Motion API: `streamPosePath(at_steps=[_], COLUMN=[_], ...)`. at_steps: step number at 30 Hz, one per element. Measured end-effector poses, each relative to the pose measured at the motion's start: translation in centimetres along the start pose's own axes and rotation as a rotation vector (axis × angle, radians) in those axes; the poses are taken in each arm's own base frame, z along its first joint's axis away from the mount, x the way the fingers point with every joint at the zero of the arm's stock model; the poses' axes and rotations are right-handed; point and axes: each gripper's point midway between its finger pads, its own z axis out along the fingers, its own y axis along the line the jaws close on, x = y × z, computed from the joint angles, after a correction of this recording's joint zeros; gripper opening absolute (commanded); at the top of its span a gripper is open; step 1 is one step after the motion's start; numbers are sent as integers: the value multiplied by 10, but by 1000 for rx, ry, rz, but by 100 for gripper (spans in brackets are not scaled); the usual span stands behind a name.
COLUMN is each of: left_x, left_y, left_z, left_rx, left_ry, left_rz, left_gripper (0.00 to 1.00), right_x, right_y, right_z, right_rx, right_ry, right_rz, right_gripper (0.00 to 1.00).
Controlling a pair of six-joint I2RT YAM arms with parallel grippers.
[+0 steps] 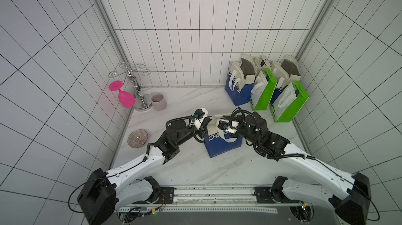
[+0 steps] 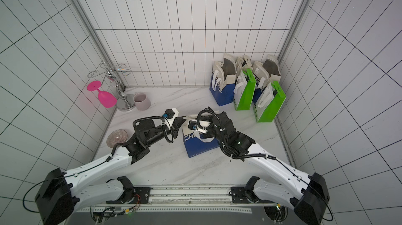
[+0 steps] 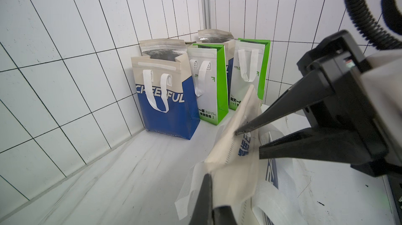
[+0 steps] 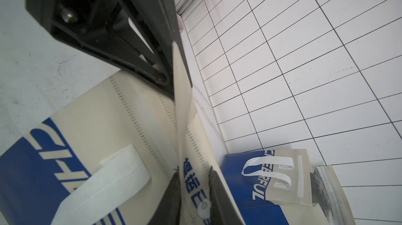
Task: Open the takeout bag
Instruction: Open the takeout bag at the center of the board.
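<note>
On the table (image 1: 191,167), the left gripper (image 3: 206,182) pinches the soft, light bag (image 1: 224,147) at its top edge, likely the best hold, the right gripper (image 3: 248,143) beside it, jaws apart.

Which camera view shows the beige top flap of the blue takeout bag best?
The left wrist view: nearly the whole flap shows, pinched by the left gripper. The right wrist view crops it; in both top views the arms cover most of it.
</note>
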Motion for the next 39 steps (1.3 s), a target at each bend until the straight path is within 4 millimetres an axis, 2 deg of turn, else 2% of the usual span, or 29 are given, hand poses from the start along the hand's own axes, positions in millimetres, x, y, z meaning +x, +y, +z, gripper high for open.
streamPosePath(at_steps=[3, 8, 9, 11, 12, 14, 15, 19, 20, 22, 24, 28, 30, 31, 35, 39], left_x=[1, 2, 2, 1, 0, -5, -9, -26, -27, -15, 12, 100, 129, 138, 137, 133], left_y=[1, 3, 3, 4, 5, 7, 7, 1, -3, -14, -24, -41, -48, -52, -62, -65], left_z=[0, 0, 0, -1, -2, -7, -11, -43, -51, -67, -75, -80, -82, -81, -72, -56], left_rx=[-2, -11, -12, -16, -21, -39, -46, -39, -25, 15, 46, 71, 81, 92, 137, 158], left_ry=[2, 7, 7, 7, 6, -3, -11, -72, -88, -104, -84, 77, 152, 181, 180, 183], left_rz=[-1, -4, -6, -15, -27, -56, -76, -151, -165, -213, -268, -387, -421, -429, -431, -426], left_gripper=[0, 0, 7, 48, 62, 77, 80, 78, 78, 76, 76, 75, 75, 75, 74, 69], right_x=[2, 4, 4, 4, 4, 4, 5, 9, 10, 10, 8, 8, 8, 9, 10, 10], right_y=[2, 4, 4, 4, 3, 3, 3, 5, 6, 6, 4, 4, 4, 5, 6, 7], right_z=[3, 7, 7, 7, 7, 7, 7, 10, 10, 10, 10, 8, 8, 8, 9, 9], right_rx=[-5, -9, -8, -8, -7, -7, -9, -16, -21, -28, -29, -42, -44, -47, -56, -62], right_ry=[7, 15, 15, 15, 15, 17, 21, 38, 42, 51, 53, 66, 69, 73, 82, 89], right_rz=[-6, -10, -10, 3, 13, 48, 72, 144, 157, 180, 197, 223, 229, 233, 242, 248], right_gripper=[19, 0, 0, 0, 0, 0, 0, 0, 0, 0, 0, 0, 0, 0, 0, 0])
